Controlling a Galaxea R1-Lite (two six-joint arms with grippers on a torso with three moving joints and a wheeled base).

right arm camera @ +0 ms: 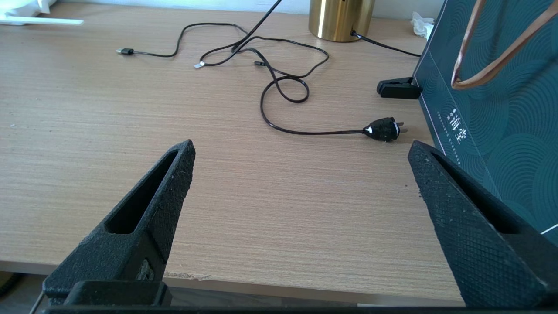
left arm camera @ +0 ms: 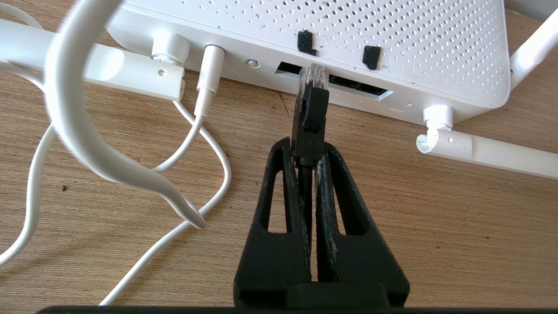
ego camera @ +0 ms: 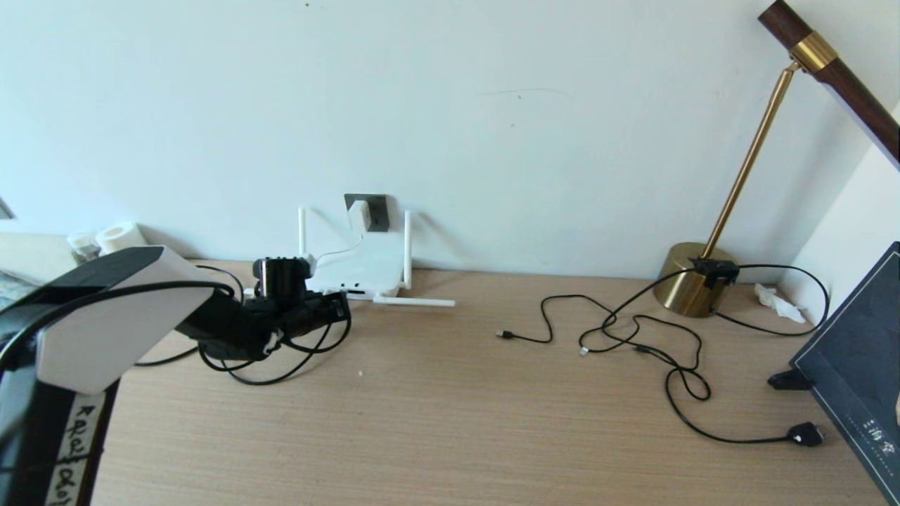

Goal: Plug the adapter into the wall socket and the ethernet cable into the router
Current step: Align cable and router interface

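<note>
The white router (ego camera: 358, 270) lies against the wall with its antennas spread. Above it the white adapter (ego camera: 358, 213) sits in the dark wall socket (ego camera: 378, 208), and its thin cord runs down to the router. My left gripper (left arm camera: 307, 150) is shut on the black plug of the ethernet cable (left arm camera: 310, 117). The plug's clear tip sits at the mouth of the dark slot (left arm camera: 357, 87) in the router (left arm camera: 392, 39). The cable's black loops (ego camera: 281, 376) trail on the desk below my left gripper (ego camera: 337, 306). My right gripper (right arm camera: 301, 146) hangs open over the desk's front edge, holding nothing.
A brass lamp (ego camera: 692, 284) stands at the back right with thin black cables (ego camera: 619, 330) and a black two-pin plug (ego camera: 805, 433) strewn before it. A dark green bag (ego camera: 858, 365) stands at the right edge. Paper rolls (ego camera: 119, 235) sit at the back left.
</note>
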